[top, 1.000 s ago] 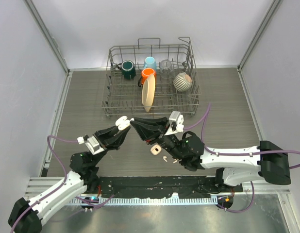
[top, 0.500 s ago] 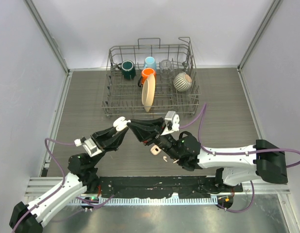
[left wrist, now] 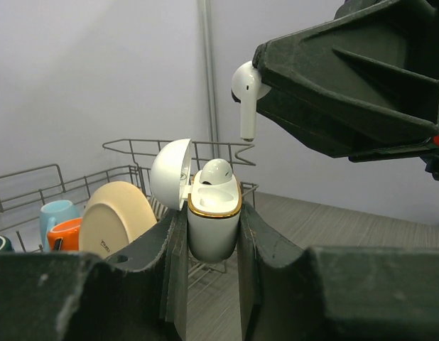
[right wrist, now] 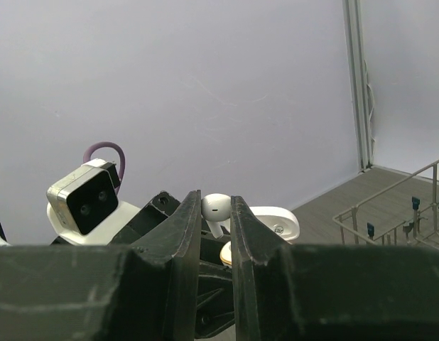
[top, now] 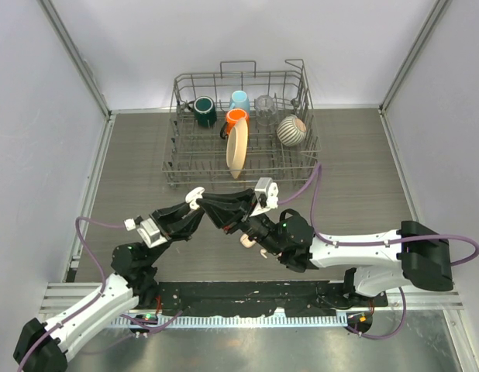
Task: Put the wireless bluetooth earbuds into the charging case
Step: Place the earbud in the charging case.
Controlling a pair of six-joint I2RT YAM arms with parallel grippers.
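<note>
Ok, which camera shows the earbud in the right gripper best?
Left wrist: the earbud shows head and hanging stem, above the open charging case. Right wrist shows its head between the fingers and only part of the stem; top view: too small to tell.

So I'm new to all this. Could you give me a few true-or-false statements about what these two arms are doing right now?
1. The left end effector grips a small white case with its lid open. True.
2. The right end effector is empty. False: it pinches an earbud.
3. A second earbud already sits in the case. True.
4. The pinched earbud is seated in the case. False: it hangs above the case, stem down, apart from it.
5. The dish rack at the back is empty. False: it holds mugs and a plate.
</note>
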